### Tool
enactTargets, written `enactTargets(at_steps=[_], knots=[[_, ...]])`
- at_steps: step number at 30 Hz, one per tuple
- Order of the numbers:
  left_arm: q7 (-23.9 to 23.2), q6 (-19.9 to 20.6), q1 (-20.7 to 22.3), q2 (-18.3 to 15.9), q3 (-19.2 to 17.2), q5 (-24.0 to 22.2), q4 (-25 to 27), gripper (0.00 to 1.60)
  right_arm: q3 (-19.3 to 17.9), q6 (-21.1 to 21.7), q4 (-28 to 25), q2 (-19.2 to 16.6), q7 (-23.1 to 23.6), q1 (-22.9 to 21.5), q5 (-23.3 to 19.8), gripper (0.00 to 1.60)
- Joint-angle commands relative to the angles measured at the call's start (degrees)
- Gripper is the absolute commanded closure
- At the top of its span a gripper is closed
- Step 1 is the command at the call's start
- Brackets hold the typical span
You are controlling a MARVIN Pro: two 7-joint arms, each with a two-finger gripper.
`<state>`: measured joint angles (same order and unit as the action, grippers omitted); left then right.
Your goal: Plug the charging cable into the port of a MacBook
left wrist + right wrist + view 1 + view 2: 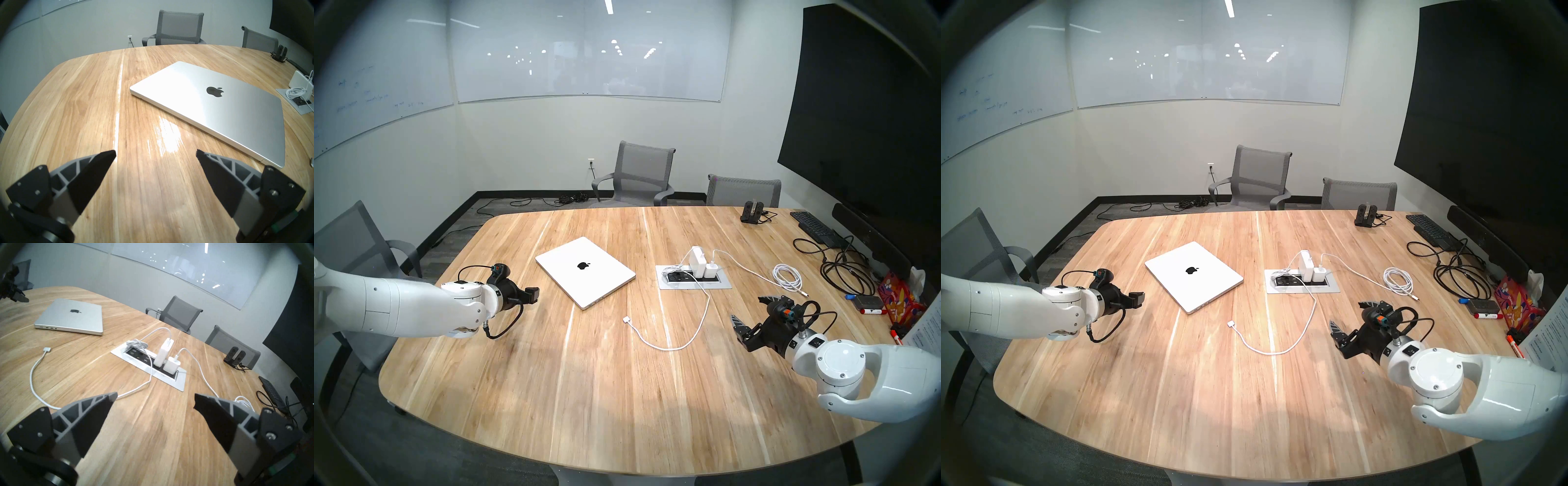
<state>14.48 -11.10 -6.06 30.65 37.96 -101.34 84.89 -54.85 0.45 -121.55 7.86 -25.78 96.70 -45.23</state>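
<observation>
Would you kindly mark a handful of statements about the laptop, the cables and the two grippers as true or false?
1. The MacBook lies closed on the table. True.
2. The charging cable is already plugged into the MacBook. False: its plug lies loose on the wood, apart from the laptop.
3. The right gripper is open and holds nothing. True.
4. The left gripper grips the MacBook. False: its fingers are open over bare table beside it.
5. The power brick stands in the table's outlet panel. True.

Bare table (531, 383) lies near the charging cable's (670, 348) plug (626, 318); the power brick (697, 261) stands in the outlet panel.
</observation>
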Motion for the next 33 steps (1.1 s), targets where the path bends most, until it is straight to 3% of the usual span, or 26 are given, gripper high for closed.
enactTargets(at_steps=[1, 10, 20, 27, 33], knots=[[0.0, -0.2, 0.8, 0.1, -0.6, 0.0, 0.0, 0.0, -1.6, -1.3, -1.7, -1.1, 6.0, 1.9, 2.6, 0.0], [0.0, -0.2, 0.8, 0.1, -0.6, 0.0, 0.0, 0.0, -5.1, -4.4, -2.5, -1.4, 16.2, 4.5, 4.0, 0.0], [0.0, -0.2, 0.8, 0.1, -0.6, 0.0, 0.0, 0.0, -9.9, -4.7, -2.3, -1.6, 26.9, 6.3, 3.5, 0.0], [0.0, -0.2, 0.8, 0.1, -0.6, 0.0, 0.0, 0.0, -13.0, -0.4, -1.5, -1.7, 34.7, 6.3, 3.1, 0.0], [0.0, -0.2, 0.8, 0.1, -0.6, 0.0, 0.0, 0.0, -13.1, 4.5, -1.7, -1.8, 40.9, 2.9, 1.7, 0.0]])
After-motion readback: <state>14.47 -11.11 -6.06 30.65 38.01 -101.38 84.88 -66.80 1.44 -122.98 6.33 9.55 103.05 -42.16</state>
